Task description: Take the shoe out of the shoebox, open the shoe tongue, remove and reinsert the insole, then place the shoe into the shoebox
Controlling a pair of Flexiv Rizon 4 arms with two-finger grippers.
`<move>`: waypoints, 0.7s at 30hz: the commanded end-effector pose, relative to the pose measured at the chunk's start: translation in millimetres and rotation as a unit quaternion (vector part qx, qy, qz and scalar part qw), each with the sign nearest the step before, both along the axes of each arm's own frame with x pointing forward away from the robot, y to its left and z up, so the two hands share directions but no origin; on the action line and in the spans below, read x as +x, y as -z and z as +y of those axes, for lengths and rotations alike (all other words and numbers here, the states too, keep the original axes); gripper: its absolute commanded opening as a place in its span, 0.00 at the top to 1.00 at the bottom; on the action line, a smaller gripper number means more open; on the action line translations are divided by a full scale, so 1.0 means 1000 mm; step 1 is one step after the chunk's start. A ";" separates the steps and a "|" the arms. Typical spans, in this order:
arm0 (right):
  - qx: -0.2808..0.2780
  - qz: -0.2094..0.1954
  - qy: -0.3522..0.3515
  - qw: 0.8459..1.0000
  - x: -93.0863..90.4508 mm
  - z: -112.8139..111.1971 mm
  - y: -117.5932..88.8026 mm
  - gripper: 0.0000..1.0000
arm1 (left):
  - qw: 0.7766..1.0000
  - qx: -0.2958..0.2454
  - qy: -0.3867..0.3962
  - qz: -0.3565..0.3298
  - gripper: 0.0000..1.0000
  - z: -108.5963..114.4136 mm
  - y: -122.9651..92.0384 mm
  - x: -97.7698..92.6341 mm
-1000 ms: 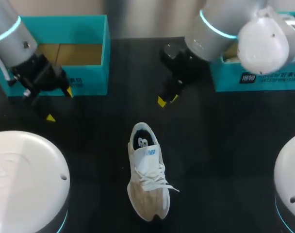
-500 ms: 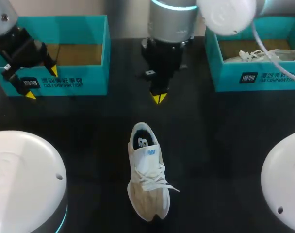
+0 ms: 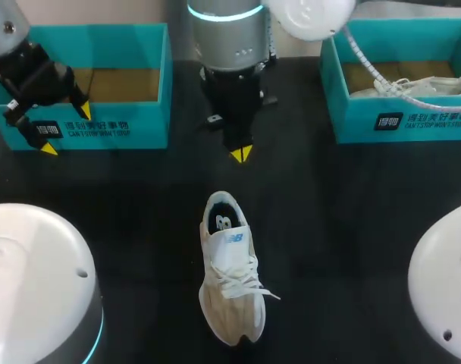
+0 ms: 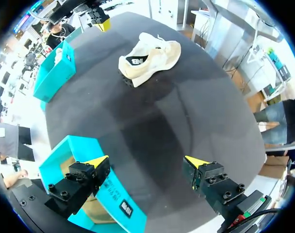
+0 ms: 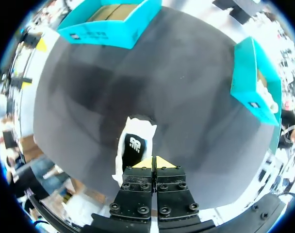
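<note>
A cream sneaker (image 3: 230, 265) with white laces lies in the middle of the black table, heel toward the back, its black insole showing in the opening. My right arm reaches in past the middle. Its gripper (image 3: 240, 154) hangs shut and empty just behind the heel; in the right wrist view the joined tips (image 5: 154, 162) sit over the shoe's (image 5: 133, 145) heel end. My left gripper (image 3: 67, 130) stands wide open and empty at the front of the empty teal shoebox (image 3: 147, 121). In the left wrist view, one finger of that gripper (image 4: 146, 160) is over this box (image 4: 65, 160), with the shoe (image 4: 150, 58) far ahead.
A second teal shoebox (image 3: 443, 121) at the back right holds another pale shoe (image 3: 412, 85). Two white arm bases (image 3: 33, 280) (image 3: 443, 288) fill the front corners. Black tabletop lies on both sides of the sneaker.
My right arm has swung leftward along the back of the table and its fingers have closed. My left gripper pulled back to the left box's front, then stayed still. The shoe has not moved.
</note>
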State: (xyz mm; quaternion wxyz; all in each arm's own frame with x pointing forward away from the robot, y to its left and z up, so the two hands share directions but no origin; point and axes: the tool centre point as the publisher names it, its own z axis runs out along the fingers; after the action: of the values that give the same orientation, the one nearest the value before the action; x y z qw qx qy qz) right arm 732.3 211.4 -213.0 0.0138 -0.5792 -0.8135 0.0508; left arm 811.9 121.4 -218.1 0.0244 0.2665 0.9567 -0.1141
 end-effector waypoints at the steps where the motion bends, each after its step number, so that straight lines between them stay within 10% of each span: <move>1: -0.048 -0.052 0.015 0.997 -0.025 0.025 0.028 1.00 | 1.000 0.001 0.000 0.000 0.00 0.000 -0.001 -0.001; 8: -0.039 -0.094 0.062 0.993 -0.046 0.032 0.064 1.00 | 1.000 0.001 0.000 0.000 0.00 0.000 -0.001 -0.001; 21: -0.039 -0.094 0.062 0.993 -0.046 0.032 0.064 1.00 | 1.000 0.001 0.000 0.000 0.00 0.000 -0.001 -0.001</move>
State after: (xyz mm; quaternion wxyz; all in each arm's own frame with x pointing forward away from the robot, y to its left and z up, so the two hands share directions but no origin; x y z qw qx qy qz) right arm 687.1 246.1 -277.0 -0.0840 -0.6308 -0.7708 0.0294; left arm 811.8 121.2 -217.9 0.0242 0.2666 0.9567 -0.1143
